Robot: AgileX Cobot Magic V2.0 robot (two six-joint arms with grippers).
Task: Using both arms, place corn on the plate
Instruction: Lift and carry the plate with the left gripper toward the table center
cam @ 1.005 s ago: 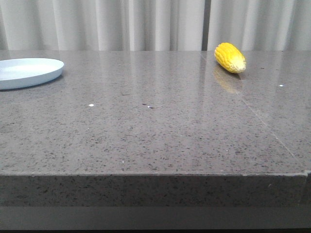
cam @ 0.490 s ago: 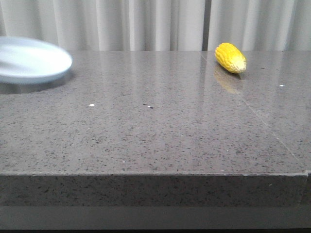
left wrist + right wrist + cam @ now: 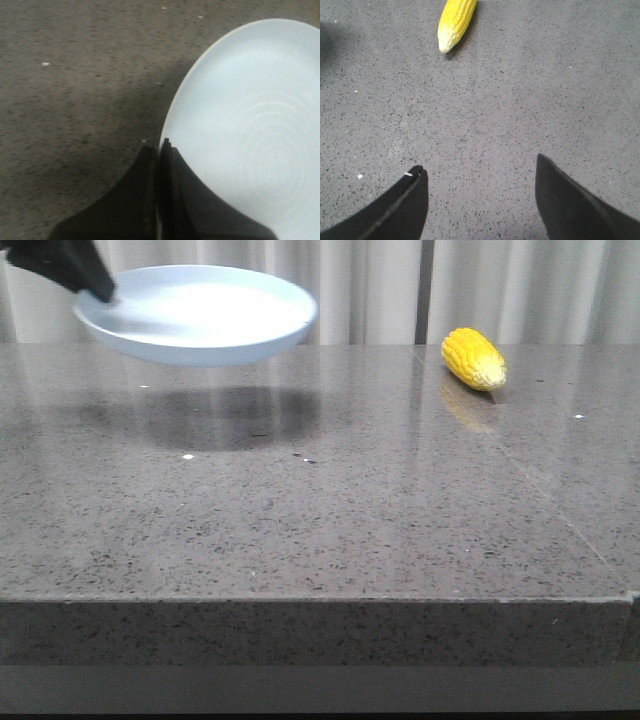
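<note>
The left tool point(image 3: 98, 290) grips the pale blue-white plate point(image 3: 200, 315) by its rim and holds it in the air above the grey speckled stone surface point(image 3: 320, 510), tipped slightly so its inner face shows to the front camera; a soft dark shadow point(image 3: 225, 415) lies on the surface under it, clear of the plate itself. In the left wrist view the two dark fingers point(image 3: 145, 200) are pressed together on the plate's edge point(image 3: 172, 115), one on each side of the rim (the seam between them is only a thin line), and faint concentric rings show on the plate's point(image 3: 260, 130) inner face. The bright yellow corn cob point(image 3: 474, 358) lies on the surface at the far right, well apart from the plate, its paler tapered tip pointing toward the near right, and a dim reflection point(image 3: 466, 405) of it shows in the polished stone just in front. The right tool point(image 3: 480, 190) is seen only from its own wrist camera: its two dark fingers point(image 3: 402, 207) stand wide apart with nothing between them, hanging over bare speckled stone point(image 3: 520, 100), and the cob point(image 3: 455, 22) lies well ahead of them with its pale tip turned toward the tool. Pale pleated curtains point(image 3: 500, 290) hang behind the far edge of the surface.
</note>
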